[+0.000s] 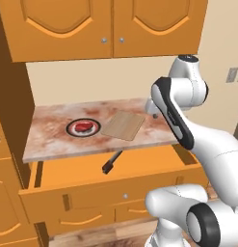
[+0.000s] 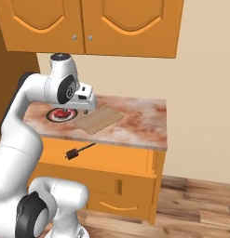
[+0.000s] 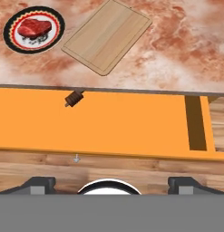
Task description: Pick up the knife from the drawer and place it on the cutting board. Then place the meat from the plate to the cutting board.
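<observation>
Gripper (image 3: 111, 183) spread wide, nothing between the finger tips; held up over the front of the pulled-out drawer (image 3: 131, 122), looking down past it at the counter (image 3: 177, 50).

Knife (image 1: 112, 161) lying in the drawer near its back, about midway across, blade end tucked under the counter lip. From the hand view, only the dark handle (image 3: 74, 98) pokes out from below the counter edge. Up and left of the finger tips there, well apart, across most of the drawer floor. Long axis diagonal: handle toward the drawer front and left, blade running back and right under the counter. Judgement: reach needs to go forward, left and down, with the wrist turned so the jaws close across the handle, not along it. Counter lip close above the blade end, so a grab on the handle end looks the safer option.

Cutting board (image 1: 124, 125) flat on the counter, bare, angled, just behind and right of the knife. Plate (image 1: 83, 127) left of the board, near but apart, meat (image 1: 83, 127) on its centre.

Single arm, so no choice of hand.

Count: one knife, one board, one plate, one piece of meat, one open drawer, two upper cabinet doors (image 1: 111, 26) shut.

Neither task step done yet, judging by the bare board.
</observation>
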Robot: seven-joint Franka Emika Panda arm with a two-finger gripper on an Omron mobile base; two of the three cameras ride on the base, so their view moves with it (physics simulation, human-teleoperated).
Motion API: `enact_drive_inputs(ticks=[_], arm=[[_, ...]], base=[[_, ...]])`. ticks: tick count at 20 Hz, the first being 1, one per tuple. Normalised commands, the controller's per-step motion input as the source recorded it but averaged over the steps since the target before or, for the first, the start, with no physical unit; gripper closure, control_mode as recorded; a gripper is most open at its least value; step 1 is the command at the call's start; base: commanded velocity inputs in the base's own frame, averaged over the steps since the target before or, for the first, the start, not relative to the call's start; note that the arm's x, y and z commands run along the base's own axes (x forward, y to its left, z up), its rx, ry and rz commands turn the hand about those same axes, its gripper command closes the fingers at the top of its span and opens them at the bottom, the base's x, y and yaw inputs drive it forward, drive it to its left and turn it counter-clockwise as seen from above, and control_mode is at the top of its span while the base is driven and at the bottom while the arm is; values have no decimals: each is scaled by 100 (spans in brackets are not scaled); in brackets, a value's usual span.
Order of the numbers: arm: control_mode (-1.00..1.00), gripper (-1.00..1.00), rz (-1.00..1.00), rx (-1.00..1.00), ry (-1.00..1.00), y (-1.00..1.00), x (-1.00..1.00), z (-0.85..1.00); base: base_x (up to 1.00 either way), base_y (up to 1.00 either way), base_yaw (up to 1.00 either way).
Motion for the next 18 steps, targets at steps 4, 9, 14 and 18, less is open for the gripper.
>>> enact_drive_inputs(ticks=[4, 9, 14, 18], arm=[[100, -100, 0, 0, 0, 0, 0, 0], [100, -100, 0, 0, 0, 0, 0, 0], [100, -100, 0, 0, 0, 0, 0, 0], [100, -100, 0, 0, 0, 0, 0, 0]], base=[[-11, 39, 0], [-10, 46, 0], [-17, 44, 0], [-20, 28, 0]])
